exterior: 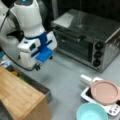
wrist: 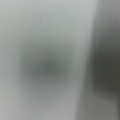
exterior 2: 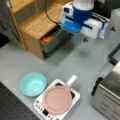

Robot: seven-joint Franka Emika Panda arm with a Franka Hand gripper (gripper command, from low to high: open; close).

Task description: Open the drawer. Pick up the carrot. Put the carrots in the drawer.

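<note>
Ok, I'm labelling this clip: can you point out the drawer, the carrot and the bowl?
drawer [exterior 2: 52, 43]: a front view, on its grey front edge.
carrot [exterior 2: 47, 39]: a front view, on the orange body lying inside the drawer.
bowl [exterior 2: 33, 84]: a front view, on its turquoise inside.

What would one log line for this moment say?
drawer: open | carrot: lying in drawer | gripper: fingertips visible, arm head above table beside drawer | wrist view: only grey blur
</note>
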